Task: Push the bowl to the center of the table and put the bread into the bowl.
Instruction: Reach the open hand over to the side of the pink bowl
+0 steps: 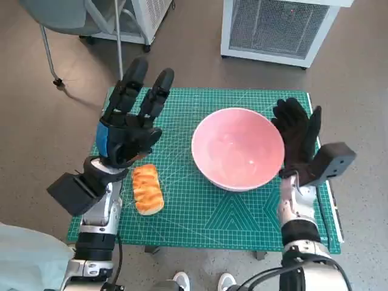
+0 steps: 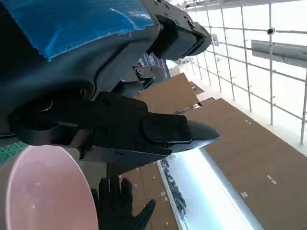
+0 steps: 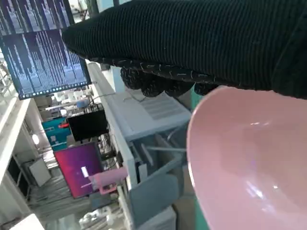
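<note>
The pink bowl (image 1: 238,147) sits on the green cutting mat (image 1: 200,206), a little to the right of the mat's middle, and it holds nothing. The right hand (image 1: 298,136), gloved with its fingers spread and gripping nothing, stands upright against the bowl's right rim, touching it or just beside it; the right wrist view shows the rim directly under the glove. The bread (image 1: 148,189) lies on the mat well to the left of the bowl, near the mat's front left part. The left hand (image 1: 130,118) hovers just behind the bread, fingers apart and empty. A risk, as I judge it: a push applied high on the rim could tip the bowl instead of sliding it, and too long a shove would send it into the bread or the left hand
</note>
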Available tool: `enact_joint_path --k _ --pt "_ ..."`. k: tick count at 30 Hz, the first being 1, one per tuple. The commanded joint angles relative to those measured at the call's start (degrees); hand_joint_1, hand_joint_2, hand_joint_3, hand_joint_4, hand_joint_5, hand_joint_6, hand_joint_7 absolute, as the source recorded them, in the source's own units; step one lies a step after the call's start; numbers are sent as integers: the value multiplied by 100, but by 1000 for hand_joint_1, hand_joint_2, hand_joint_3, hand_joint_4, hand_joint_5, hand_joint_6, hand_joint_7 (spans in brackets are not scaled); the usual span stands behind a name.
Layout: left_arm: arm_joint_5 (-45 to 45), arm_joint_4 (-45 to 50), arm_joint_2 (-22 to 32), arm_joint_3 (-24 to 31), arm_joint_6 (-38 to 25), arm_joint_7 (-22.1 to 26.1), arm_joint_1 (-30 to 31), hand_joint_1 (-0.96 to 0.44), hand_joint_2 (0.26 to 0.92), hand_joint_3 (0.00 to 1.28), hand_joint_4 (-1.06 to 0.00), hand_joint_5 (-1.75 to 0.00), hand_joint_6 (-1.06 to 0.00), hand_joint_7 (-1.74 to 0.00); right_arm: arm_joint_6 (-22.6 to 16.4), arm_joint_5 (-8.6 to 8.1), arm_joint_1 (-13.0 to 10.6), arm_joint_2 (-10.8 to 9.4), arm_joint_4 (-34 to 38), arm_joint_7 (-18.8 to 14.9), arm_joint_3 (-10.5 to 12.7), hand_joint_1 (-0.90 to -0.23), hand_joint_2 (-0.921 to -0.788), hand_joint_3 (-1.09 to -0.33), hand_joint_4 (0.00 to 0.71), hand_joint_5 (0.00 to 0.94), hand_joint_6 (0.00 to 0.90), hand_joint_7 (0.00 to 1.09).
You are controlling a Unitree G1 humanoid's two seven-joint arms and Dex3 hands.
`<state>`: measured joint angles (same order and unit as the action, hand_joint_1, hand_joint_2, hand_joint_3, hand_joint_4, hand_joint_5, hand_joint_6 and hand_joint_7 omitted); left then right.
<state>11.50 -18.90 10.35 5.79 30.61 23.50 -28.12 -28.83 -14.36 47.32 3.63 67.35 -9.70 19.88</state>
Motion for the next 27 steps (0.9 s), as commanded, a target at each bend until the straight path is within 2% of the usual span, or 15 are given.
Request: enact_joint_path --k 1,7,13,19,23,27 --pt "-7 170 16 11 -46 -68 91 -266 921 181 -270 0 -315 0 84 -42 63 -186 201 -70 20 -407 -921 -670 337 15 146 447" --pt "-12 209 10 -3 -57 -94 125 -268 921 180 -270 0 -315 0 133 -18 135 -226 319 -116 25 -412 -921 -664 345 16 147 437" --pt "-2 299 41 12 -68 -103 203 -266 921 180 -271 -1 -315 0 142 -13 120 -95 286 -189 38 -408 -921 -675 345 13 151 432" --pt "99 317 207 121 -33 -4 278 -277 921 178 -269 0 -313 0 -70 54 51 29 -26 -53 -1 -406 -921 -684 334 6 149 427" --pt "196 363 453 271 5 158 345 -292 921 176 -265 0 -309 0 -429 138 -101 32 -504 34 -76 -410 -921 -685 328 2 145 425" --pt "129 267 881 436 226 401 370 -308 921 179 -261 0 -302 0 -801 257 -424 -15 -1347 72 -228 -407 -921 -687 322 1 140 425"
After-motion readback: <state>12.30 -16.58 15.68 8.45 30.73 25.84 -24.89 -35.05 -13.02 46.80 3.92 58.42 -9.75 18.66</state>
